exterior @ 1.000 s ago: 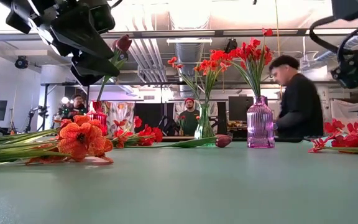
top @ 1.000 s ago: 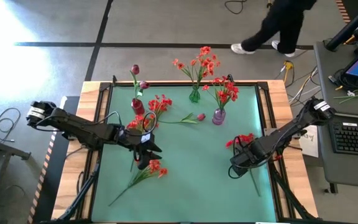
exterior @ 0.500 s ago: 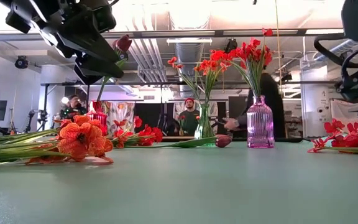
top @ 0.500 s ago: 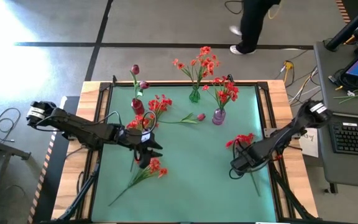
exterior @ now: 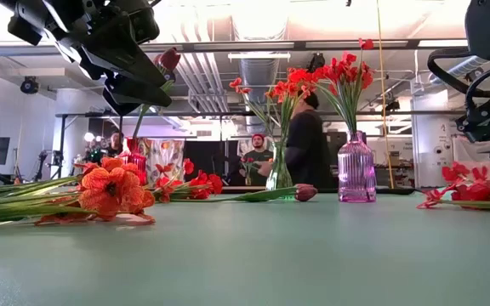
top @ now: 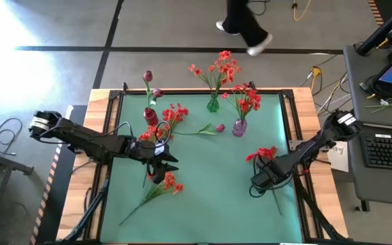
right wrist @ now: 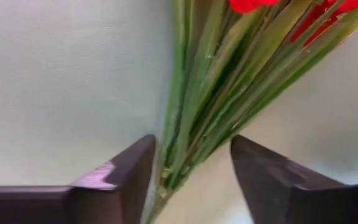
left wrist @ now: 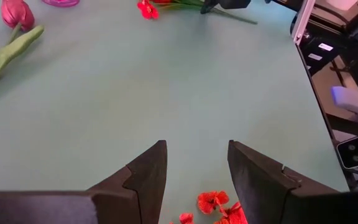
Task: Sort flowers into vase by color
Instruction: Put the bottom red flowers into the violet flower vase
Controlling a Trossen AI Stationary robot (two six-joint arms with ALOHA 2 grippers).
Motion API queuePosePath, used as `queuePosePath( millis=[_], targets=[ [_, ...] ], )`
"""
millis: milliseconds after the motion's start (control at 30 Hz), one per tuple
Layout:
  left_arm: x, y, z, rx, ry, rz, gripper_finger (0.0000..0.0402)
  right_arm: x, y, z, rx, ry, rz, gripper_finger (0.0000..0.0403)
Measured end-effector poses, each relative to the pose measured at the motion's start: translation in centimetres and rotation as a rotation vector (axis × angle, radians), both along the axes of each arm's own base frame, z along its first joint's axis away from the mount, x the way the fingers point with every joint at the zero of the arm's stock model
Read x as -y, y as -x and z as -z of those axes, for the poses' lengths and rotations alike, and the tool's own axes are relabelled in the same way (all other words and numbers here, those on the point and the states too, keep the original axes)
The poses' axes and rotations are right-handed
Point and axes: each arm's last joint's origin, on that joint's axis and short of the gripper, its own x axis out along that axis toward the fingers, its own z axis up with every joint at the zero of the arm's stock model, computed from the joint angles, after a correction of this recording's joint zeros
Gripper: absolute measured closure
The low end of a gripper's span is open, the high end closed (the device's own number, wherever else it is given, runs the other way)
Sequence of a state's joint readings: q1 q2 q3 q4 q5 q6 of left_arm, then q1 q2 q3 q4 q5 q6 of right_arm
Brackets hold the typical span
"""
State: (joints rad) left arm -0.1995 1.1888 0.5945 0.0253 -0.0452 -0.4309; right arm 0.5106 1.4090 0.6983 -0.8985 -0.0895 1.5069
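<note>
Green mat (top: 209, 197) before you; since a second ago the right gripper (top: 260, 181) has crept slightly leftward, fingers parted astride the red flower (top: 263, 154) stalks (right wrist: 194, 134), which run from 5 o'clock up to blossoms at 11; your left gripper (top: 160, 170) hangs open above the orange-red spray (top: 169, 182); the person (top: 242, 20) beyond has walked left; no writing is legible.

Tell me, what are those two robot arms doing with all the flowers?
They are sorting fake flowers into vases by color. The right gripper is open low around the green stalks of a red bunch lying on the green table, about to pick it up. The left gripper is open above an orange-red spray. The purple vase and the green vase already hold flowers.
</note>
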Motion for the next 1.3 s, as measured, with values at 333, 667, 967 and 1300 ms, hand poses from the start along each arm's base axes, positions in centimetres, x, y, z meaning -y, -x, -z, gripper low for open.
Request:
queuePosePath(
  millis=[333, 667, 967, 1300],
  targets=[
    [0.0, 0.0, 0.0, 0.000, -0.007, 0.003, 0.0243, -0.1, -0.3, 0.1, 0.032, -0.002, -0.001, 0.0345],
    [0.0, 0.0, 0.0, 0.001, -0.011, -0.002, 0.0243, 0.0, -0.2, -1.6, 0.087, -0.069, -0.035, 0.0381],
    [-0.1, 0.0, 0.0, 0.009, -0.055, -0.025, 0.0243, 0.3, 0.0, -3.1, 0.192, -0.066, -0.038, 0.0376],
    [-0.1, 0.0, 0.0, 0.009, -0.056, -0.026, 0.0243, -0.8, -2.0, -3.6, 0.412, -0.168, -0.146, 0.0375]
  ],
)
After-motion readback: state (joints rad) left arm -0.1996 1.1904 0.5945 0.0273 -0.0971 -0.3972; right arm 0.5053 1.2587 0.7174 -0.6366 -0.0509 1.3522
